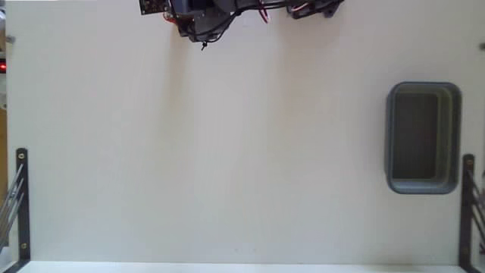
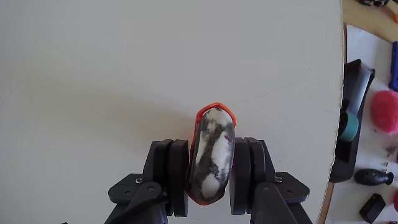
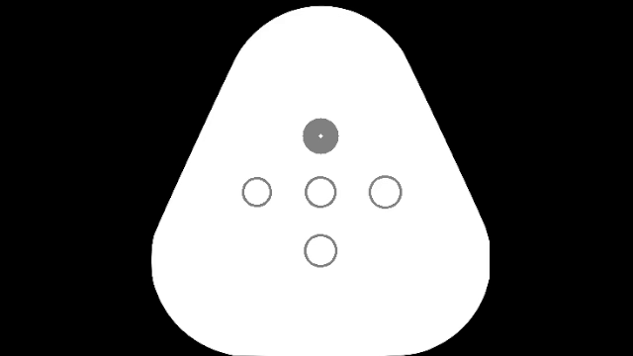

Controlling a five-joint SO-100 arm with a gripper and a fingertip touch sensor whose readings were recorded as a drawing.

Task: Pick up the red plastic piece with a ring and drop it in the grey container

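In the wrist view my gripper (image 2: 211, 168) is shut on the red plastic piece with a ring (image 2: 211, 152): an orange-red rim around a pale, grey-marbled oval held edge-on between the two black fingers (image 2: 171, 171), above bare white table. In the fixed view only part of the black arm (image 1: 201, 19) with red wires shows at the top edge, and the piece is hidden there. The grey container (image 1: 423, 138) sits on the table at the far right of the fixed view, far from the arm, and nothing lies inside it.
The white tabletop (image 1: 227, 152) spreads wide between arm and container. Black metal brackets (image 1: 21, 201) stand at the lower left and lower right corners. In the wrist view the table edge runs down the right, with a black tape dispenser (image 2: 354, 118) and small tools beyond it.
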